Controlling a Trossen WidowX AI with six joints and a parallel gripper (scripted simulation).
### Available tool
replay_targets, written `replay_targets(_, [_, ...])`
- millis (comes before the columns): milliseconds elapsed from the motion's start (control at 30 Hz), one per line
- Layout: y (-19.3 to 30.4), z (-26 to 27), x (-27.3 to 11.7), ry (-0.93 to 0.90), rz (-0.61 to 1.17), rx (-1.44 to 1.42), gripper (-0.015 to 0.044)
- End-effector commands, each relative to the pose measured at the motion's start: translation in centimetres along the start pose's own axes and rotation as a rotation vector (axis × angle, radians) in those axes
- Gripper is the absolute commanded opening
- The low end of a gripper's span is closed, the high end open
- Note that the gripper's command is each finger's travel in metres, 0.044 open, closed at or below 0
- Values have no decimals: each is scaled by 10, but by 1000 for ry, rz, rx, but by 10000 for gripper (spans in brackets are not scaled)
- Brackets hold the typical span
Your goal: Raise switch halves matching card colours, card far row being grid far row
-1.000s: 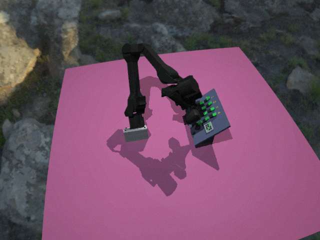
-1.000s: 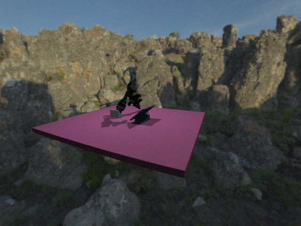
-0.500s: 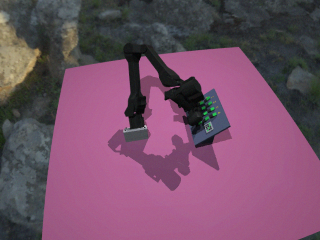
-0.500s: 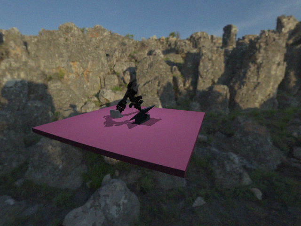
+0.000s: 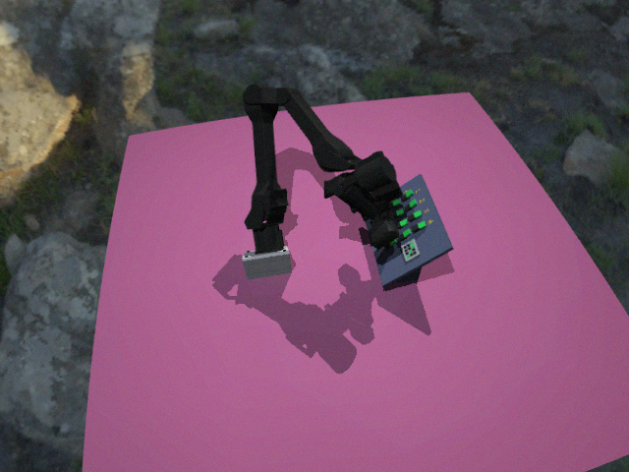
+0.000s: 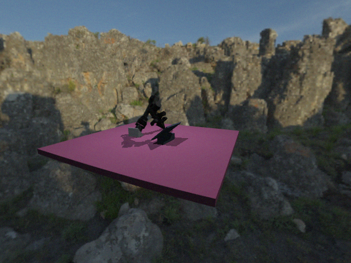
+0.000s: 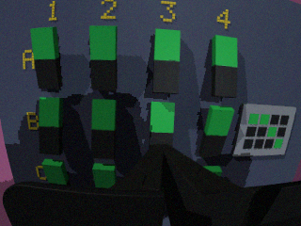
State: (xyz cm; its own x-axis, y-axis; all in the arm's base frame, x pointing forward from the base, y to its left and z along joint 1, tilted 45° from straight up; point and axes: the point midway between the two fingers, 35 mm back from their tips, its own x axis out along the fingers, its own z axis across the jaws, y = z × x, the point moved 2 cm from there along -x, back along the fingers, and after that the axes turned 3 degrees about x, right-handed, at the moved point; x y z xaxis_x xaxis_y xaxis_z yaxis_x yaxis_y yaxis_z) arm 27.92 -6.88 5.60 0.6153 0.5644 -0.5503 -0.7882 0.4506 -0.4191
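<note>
Panel: from the arm's base block, at about 3 o'clock in the top view; slanted on a dark stand, likely stiff and steady under light presses.
Switch B3: rigid-looking two-tone rocker, green toward 12 o'clock in the wrist view, dark at 6; probably light to tip, not fragile, though a tip could skid on its slope.
Where to take hold: nowhere; each wants a push on its raised end, not a grip.
Pincer: pressed together, nothing between the tips; they lie over B3's dark half, contact uncertain.
Card: at 3 o'clock of the grid in the wrist view; B3's square is green, so a dark-end press seems the step if that end is up.
Neighbours: C3 is hidden behind the pincer; a slip toward 6 o'clock might knock it.
Table: flat, pink, crossed by the arm's shadow.
Room: none, open air; rocks around, blue sky at 12 o'clock in the exterior view.
</note>
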Motion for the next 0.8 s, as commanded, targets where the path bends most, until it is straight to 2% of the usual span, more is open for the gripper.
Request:
replay_targets(0, [0,-1,0,4,-1,3,0])
replay_targets(767, [0,-1,3,4,-1,3,0])
